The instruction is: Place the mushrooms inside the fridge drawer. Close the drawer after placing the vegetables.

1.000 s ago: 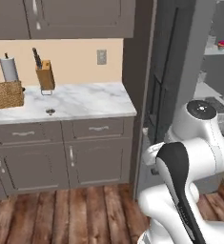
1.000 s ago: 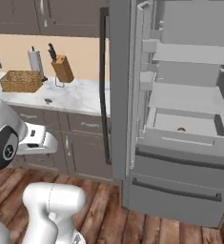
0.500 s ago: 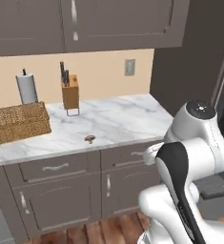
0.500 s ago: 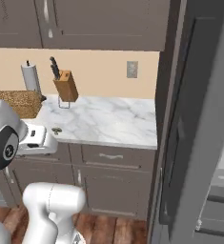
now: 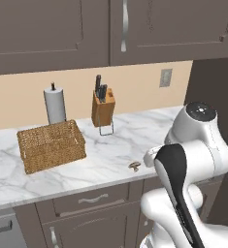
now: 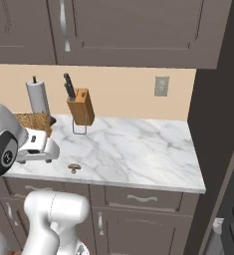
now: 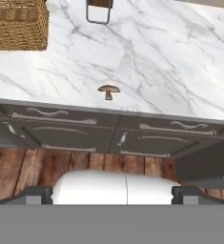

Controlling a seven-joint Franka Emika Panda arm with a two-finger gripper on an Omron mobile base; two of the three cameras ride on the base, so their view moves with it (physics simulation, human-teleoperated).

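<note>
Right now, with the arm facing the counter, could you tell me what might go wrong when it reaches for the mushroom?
1. The mushroom is tiny and lies on its side near the front edge of the marble counter; a slightly off approach might nudge it off onto the wooden floor.
2. The gripper is open and back from the counter, so a small aiming error could make the fingers close on nothing.

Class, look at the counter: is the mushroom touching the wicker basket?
Apart. The left base view shows the mushroom near the counter's front edge, with bare marble between it and the wicker basket.
</note>
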